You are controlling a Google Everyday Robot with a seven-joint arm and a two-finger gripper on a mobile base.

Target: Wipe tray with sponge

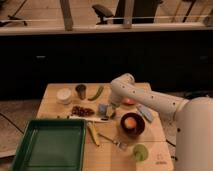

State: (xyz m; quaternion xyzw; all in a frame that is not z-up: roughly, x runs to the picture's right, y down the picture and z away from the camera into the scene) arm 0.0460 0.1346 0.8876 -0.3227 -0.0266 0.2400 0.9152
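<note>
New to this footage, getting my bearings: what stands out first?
The big green tray dominates the front left of the table. The white arm reaches in from the right, its gripper down by the small blue sponge at centre, beside a dark bowl holding something orange.

A single camera looks down from high at the near side, facing across the whole worktop (51, 106) toward dark cabinets (75, 60). It stands moderately near, and the end effector (112, 110) sits mid-frame over the worktop's middle.
</note>
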